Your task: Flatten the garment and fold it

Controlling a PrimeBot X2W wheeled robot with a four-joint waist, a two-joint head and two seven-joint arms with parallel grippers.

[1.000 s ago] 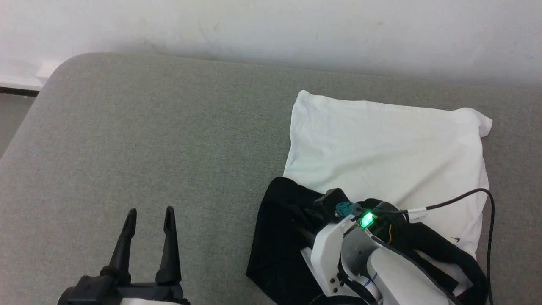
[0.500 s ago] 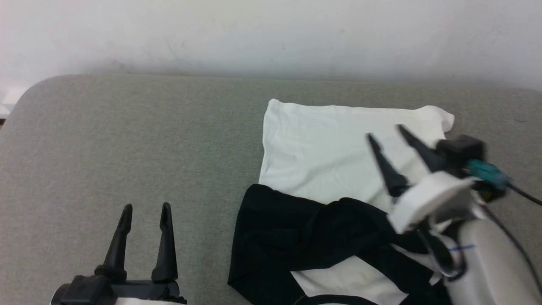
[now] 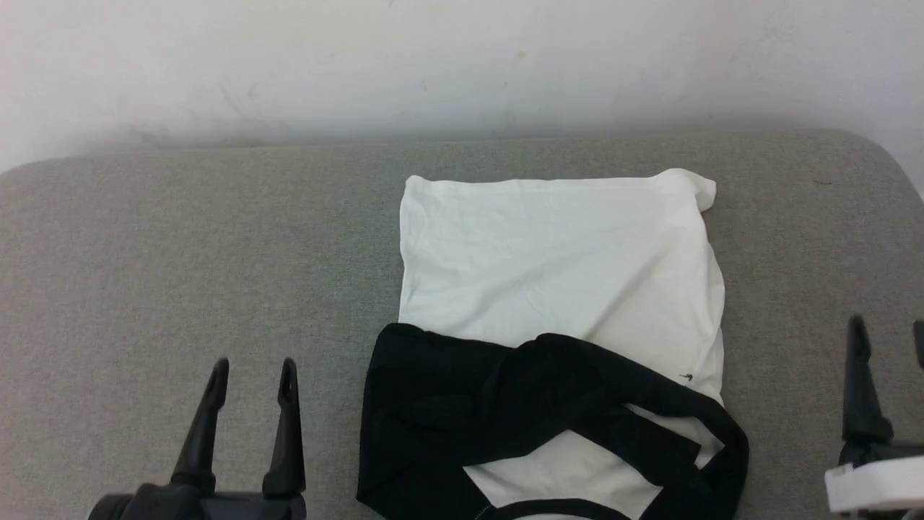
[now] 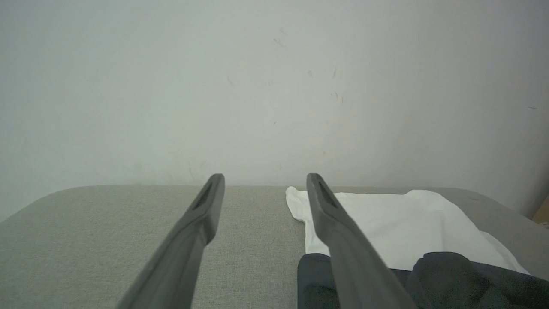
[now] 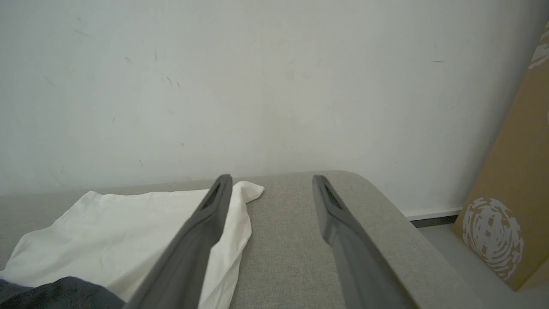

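The garment (image 3: 559, 267) lies on the grey cushioned surface (image 3: 195, 245), its white torso spread flat toward the wall and its black sleeves (image 3: 505, 404) folded across the near end. The white part also appears as garment (image 4: 399, 223) and garment (image 5: 128, 227) in the wrist views. My left gripper (image 3: 253, 365) hovers at the lower left, left of the shirt, open and empty. At the lower right my right gripper (image 3: 888, 328) is off the shirt's right side, open with nothing between its fingers (image 5: 206, 223).
A white wall (image 3: 462, 65) runs behind the surface. The surface's rounded right end (image 5: 386, 201) drops to the floor, where a brown cardboard box (image 5: 510, 201) stands. Bare grey cushion stretches left of the shirt.
My right gripper was down on the black sleeves, then opened, rose and drew back to the lower right, empty. The camera turned, shifting the scene leftward. The left gripper has shifted slightly.
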